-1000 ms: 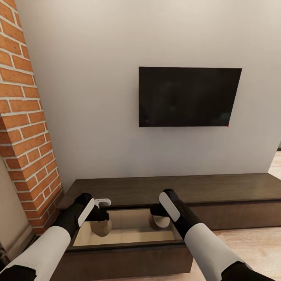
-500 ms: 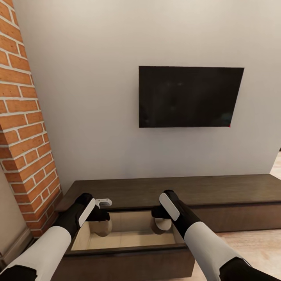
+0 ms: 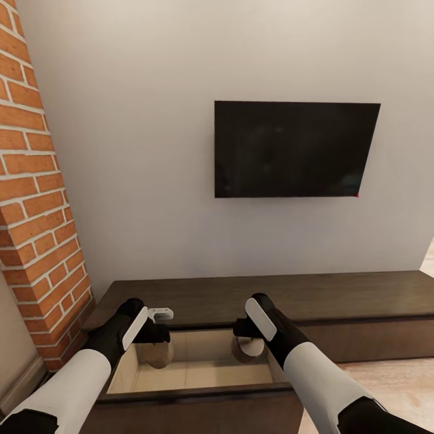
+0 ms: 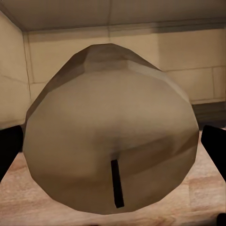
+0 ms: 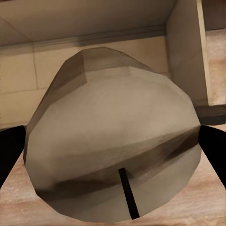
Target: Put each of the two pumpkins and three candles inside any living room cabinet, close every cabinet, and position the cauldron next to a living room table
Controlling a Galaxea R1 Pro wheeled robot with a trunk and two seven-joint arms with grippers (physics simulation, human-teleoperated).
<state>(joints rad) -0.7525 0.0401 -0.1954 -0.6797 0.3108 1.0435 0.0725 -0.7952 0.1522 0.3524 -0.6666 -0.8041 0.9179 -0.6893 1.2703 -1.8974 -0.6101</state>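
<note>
Both grippers, left (image 3: 158, 333) and right (image 3: 246, 339), stay clamped on stubby tan candles (image 4: 110, 127) (image 5: 113, 136) over the dark brown cabinet's open drawer (image 3: 199, 377); the whole robot has shifted toward the cabinet and is still adjusting its position.

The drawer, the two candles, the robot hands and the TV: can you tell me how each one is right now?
Cabinet: left drawer pulled open, pale inside showing.
Left candle: held between the left gripper fingers, over the open drawer.
Right candle: held between the right gripper fingers, over the open drawer.
TV: on the wall, screen dark.
</note>
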